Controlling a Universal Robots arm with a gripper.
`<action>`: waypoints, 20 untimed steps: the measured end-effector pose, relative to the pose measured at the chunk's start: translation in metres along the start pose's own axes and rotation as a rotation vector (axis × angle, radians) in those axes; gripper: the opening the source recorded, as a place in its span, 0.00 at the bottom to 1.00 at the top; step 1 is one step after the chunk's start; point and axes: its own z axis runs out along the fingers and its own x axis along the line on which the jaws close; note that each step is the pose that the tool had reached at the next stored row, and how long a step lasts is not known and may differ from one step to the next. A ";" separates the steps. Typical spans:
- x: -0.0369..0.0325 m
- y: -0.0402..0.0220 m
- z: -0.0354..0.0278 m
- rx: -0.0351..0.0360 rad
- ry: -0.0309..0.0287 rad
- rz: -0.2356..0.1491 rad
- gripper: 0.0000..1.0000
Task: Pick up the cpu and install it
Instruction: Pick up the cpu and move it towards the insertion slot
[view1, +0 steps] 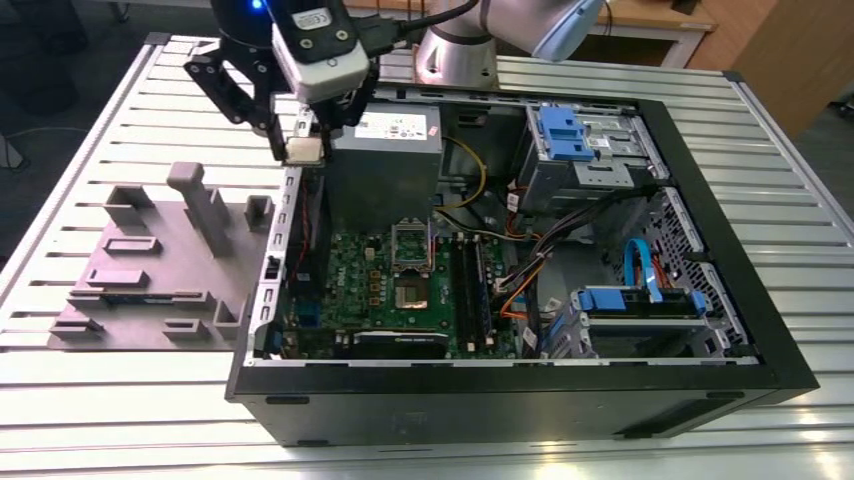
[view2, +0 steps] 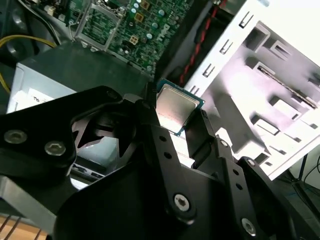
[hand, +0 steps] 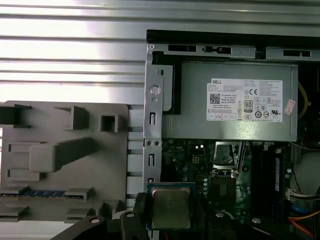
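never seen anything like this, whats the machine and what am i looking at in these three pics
This is one robot arm with a black claw at its end. One picture comes from a camera off the arm; the other two come from cameras riding near its wrist. On a slatted metal table lies an open computer case showing its green motherboard, with a grey holder tray beside it on the exterior view's left. The claw is shut on the cpu, a small silvery square chip, held up by the case's wall.

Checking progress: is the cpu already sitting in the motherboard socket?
No, the cpu is gripped between the fingers, off the motherboard.
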 end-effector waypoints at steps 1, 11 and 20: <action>-0.0030 0.0000 0.0001 0.0000 0.0001 0.000 0.47; -0.0280 0.0000 0.0008 0.0000 0.0009 0.000 0.47; -0.0498 -0.0001 0.0017 -0.0001 0.0014 0.000 0.47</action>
